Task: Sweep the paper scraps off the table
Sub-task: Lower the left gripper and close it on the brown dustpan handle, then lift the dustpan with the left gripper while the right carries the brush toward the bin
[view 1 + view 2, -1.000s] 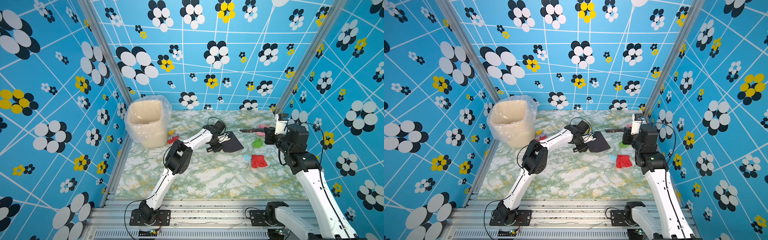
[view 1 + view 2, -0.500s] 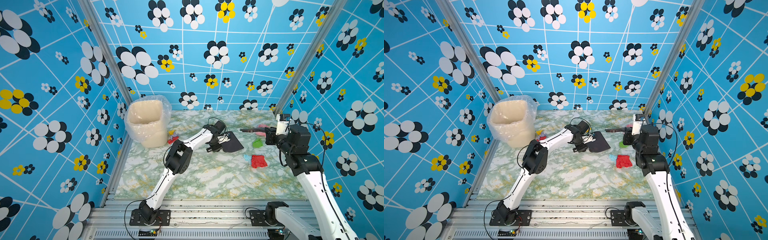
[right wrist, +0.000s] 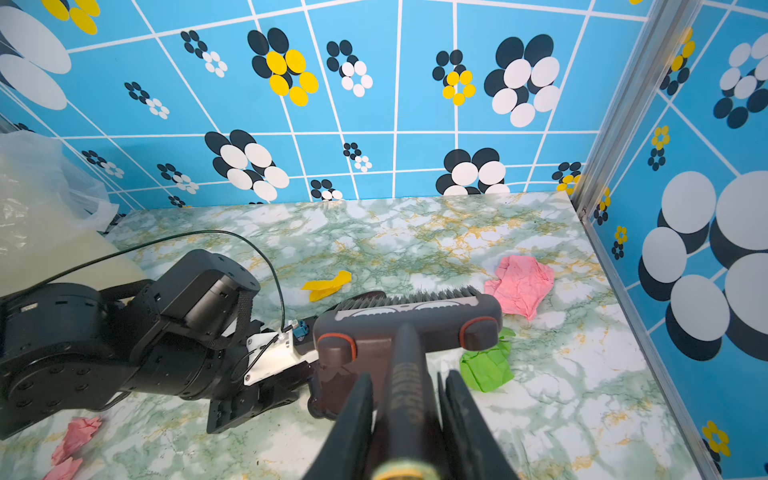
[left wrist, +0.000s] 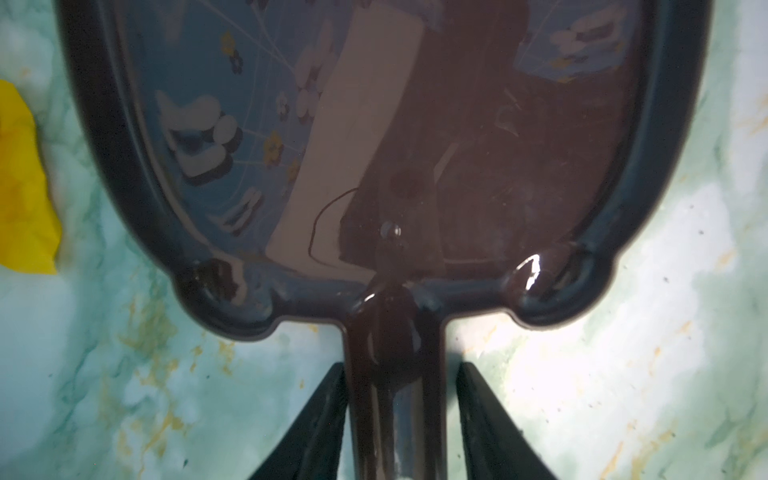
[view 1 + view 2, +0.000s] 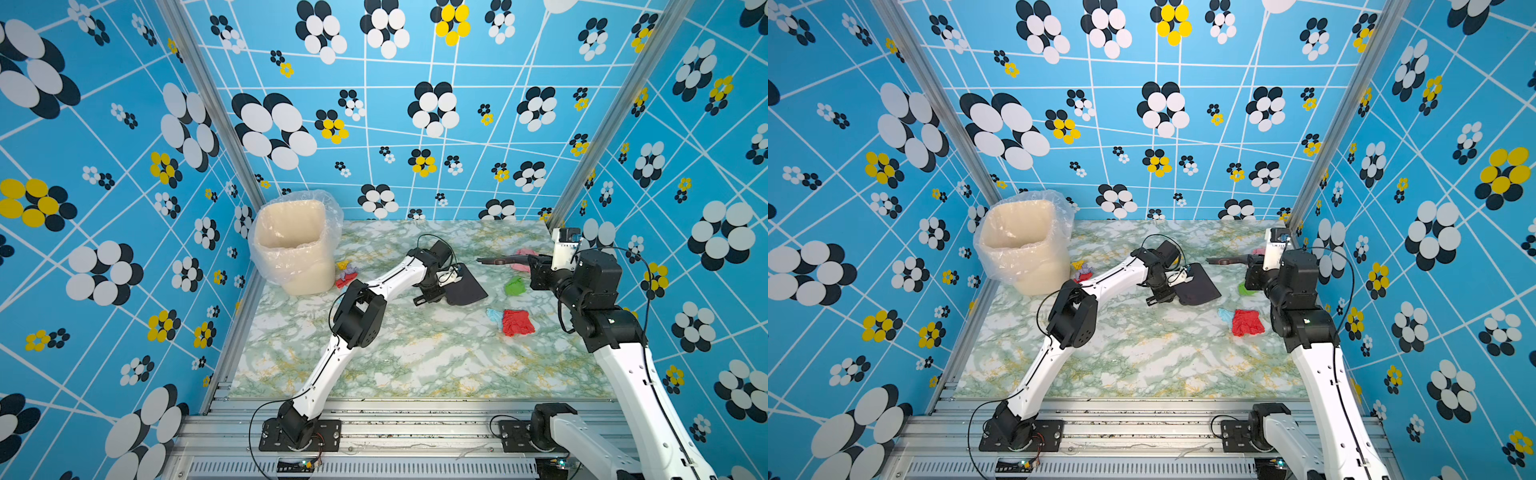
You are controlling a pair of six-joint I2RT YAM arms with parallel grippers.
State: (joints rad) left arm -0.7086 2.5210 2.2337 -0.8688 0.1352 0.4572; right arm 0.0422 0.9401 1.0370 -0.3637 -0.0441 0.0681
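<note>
liner (image 5: 332, 212) in bin (image 5: 309, 282), dustpan (image 5: 465, 286) seemingly on table (image 5: 415, 353)

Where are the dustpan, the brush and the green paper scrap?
dustpan (image 5: 465, 286): in a top view, on its flat pan.
brush (image 3: 440, 316): right wrist view, on the back of its head.
green paper scrap (image 3: 486, 368): right wrist view, on its crumpled middle.

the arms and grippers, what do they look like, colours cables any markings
Both the left arm and right arm have white links and chunky black joints, with thin black cables looping near the wrists. The left gripper and right gripper have black tapered fingers. Any lettering is too small to read.
</note>
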